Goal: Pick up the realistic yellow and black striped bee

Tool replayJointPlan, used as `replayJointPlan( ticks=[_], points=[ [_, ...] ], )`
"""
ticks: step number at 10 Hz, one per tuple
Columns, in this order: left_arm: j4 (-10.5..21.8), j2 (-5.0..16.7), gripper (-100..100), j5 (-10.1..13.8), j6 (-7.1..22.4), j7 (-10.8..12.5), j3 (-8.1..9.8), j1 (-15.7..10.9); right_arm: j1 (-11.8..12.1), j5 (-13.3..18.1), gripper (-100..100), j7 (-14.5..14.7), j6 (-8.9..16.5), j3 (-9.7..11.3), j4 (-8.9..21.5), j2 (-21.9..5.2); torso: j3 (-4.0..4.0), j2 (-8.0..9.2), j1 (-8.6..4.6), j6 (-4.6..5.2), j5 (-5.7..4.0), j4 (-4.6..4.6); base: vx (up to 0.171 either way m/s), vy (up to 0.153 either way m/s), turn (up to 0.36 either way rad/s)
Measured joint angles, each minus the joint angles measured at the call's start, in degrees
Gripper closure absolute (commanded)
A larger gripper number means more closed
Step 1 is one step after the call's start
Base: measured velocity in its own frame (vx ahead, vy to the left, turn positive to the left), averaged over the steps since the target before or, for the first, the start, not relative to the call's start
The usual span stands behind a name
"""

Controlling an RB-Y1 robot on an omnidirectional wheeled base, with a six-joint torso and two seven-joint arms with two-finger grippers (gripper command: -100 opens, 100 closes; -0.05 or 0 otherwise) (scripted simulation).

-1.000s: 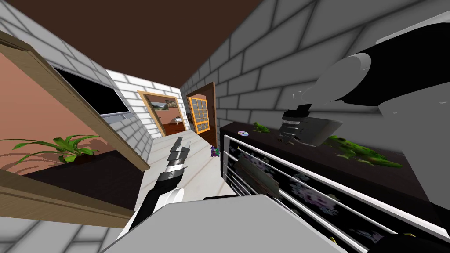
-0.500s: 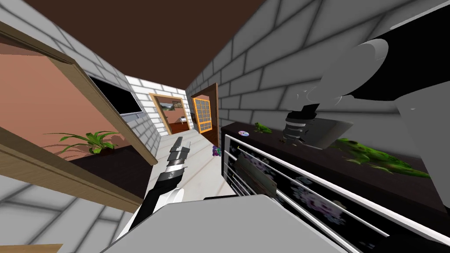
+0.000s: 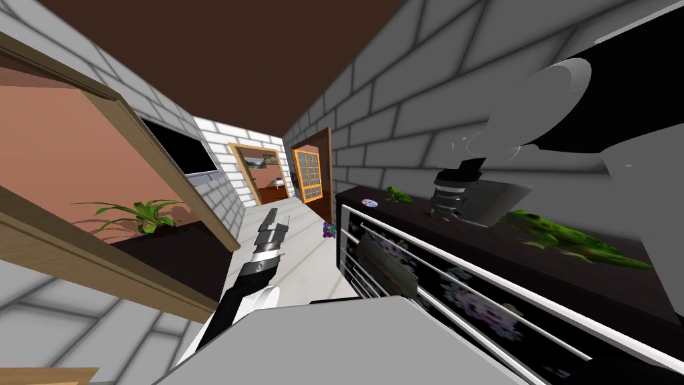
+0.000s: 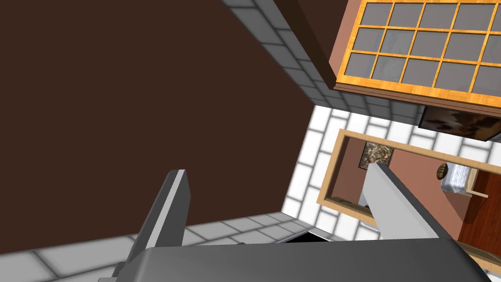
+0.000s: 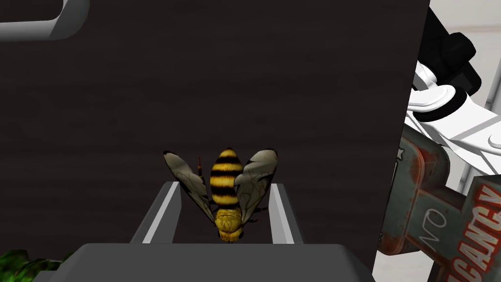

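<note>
Now your right gripper (image 5: 224, 186) stands open around the bee (image 5: 226, 176) on the dark cabinet top (image 5: 293, 98), back from its edge; your left gripper (image 4: 276, 169) stands spread.

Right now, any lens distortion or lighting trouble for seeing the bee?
Head view: rolled, wide lens splays the walls, right gripper small at the dark cabinet top. Right wrist view: even light, no glare; the yellow-and-black bee stands out against that dark top between the fingers. Left wrist view: left gripper open, no glare.

Green frog (image 3: 398, 194) and disc (image 3: 369, 202) on dark cabinet (image 3: 405, 214); plant (image 3: 143, 215) opposite
</note>
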Motion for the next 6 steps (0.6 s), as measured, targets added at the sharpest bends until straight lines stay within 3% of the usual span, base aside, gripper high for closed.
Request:
replayJointPlan(
  ticks=[1,2,6],
  points=[
    [0.0,0.0,0,0.0,0.0,0.0,0.0,0.0,-0.01,0.0,0,0.01,0.02,0.0,0.01,-0.01,-0.01,-0.01,0.0,0.0,-0.01,-0.01,0.0,0.0,0.0],
    [0.0,0.0,0,0.0,0.0,0.0,0.0,0.0,-0.01,0.0,100,0.01,0.02,0.0,0.01,-0.01,-0.01,-0.02,-0.01,0.0,-0.01,-0.01,0.049,0.041,-0.26],
    [0.0,0.0,0,0.0,0.0,0.0,0.0,0.01,3.78,1.92,100,0.7,-3.8,-4.71,7.33,2.07,-0.12,-0.15,0.17,0.07,-0.06,-0.1,0.037,0.063,-0.164]
  ],
)
